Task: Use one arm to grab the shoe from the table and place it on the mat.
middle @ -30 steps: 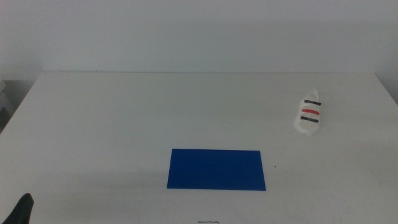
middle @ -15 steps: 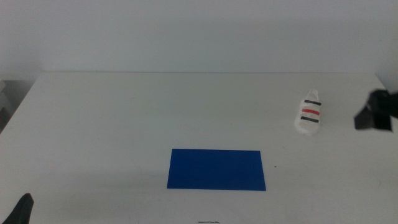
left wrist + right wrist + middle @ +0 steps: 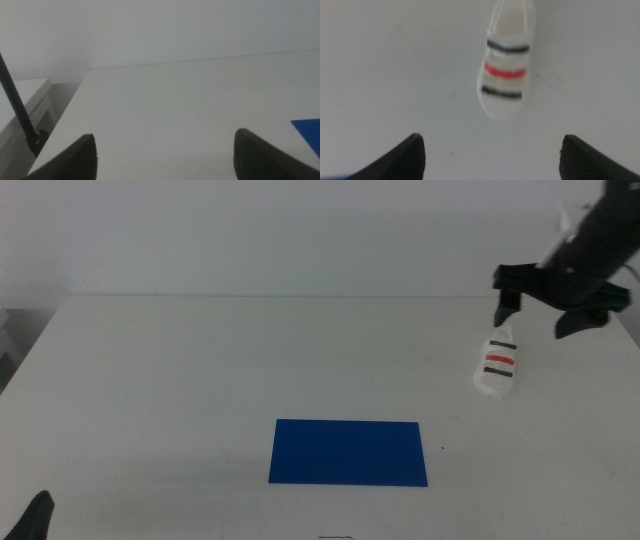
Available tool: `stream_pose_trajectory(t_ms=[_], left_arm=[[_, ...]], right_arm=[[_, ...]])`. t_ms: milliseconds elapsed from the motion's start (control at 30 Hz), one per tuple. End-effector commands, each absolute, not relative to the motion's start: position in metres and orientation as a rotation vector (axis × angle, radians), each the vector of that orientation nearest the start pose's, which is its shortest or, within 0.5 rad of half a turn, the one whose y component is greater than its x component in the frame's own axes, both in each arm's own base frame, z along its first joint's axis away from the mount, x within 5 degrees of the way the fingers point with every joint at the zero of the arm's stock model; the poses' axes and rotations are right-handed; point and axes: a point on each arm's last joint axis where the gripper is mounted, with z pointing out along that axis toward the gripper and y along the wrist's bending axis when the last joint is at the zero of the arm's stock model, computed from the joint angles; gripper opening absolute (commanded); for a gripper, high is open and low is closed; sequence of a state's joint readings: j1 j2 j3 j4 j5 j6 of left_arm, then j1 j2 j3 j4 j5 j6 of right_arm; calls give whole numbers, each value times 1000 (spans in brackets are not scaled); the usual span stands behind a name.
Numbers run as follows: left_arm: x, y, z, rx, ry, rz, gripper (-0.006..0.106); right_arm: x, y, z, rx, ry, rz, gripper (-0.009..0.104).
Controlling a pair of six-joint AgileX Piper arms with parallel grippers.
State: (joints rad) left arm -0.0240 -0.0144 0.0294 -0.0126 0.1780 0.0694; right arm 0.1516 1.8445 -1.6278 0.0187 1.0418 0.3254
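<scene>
The shoe (image 3: 497, 365), a white sneaker with two black straps and a red one between them, lies on the table (image 3: 250, 360) at the right. My right gripper (image 3: 537, 315) is open and hovers above and just behind the shoe, touching nothing. In the right wrist view the shoe (image 3: 507, 75) lies ahead of the open jaws (image 3: 492, 136), a little to one side. The blue mat (image 3: 348, 452) lies flat at the front middle, with nothing on it. My left gripper (image 3: 35, 518) waits at the front left corner, open and empty (image 3: 165, 137).
A corner of the mat (image 3: 307, 132) shows in the left wrist view. The table's left edge (image 3: 65, 117) drops off beside a grey cabinet. A plain white wall runs behind the table.
My right arm has come into view from the right and moved down and left until it is over the shoe. The shoe, the mat and the left gripper have not moved.
</scene>
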Motion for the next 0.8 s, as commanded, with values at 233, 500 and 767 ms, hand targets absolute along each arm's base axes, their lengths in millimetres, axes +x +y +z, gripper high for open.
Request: stream_pose_trajectory(t_ms=[233, 500, 767], left_arm=[[55, -2, 198, 49, 1571, 4, 94], [55, -2, 198, 49, 1571, 4, 94], [55, -2, 198, 49, 1571, 4, 94]], right_arm=[[463, 64, 272, 308, 2721, 21, 94], [489, 67, 234, 327, 2767, -1, 89], [491, 59, 221, 368, 2817, -9, 59]])
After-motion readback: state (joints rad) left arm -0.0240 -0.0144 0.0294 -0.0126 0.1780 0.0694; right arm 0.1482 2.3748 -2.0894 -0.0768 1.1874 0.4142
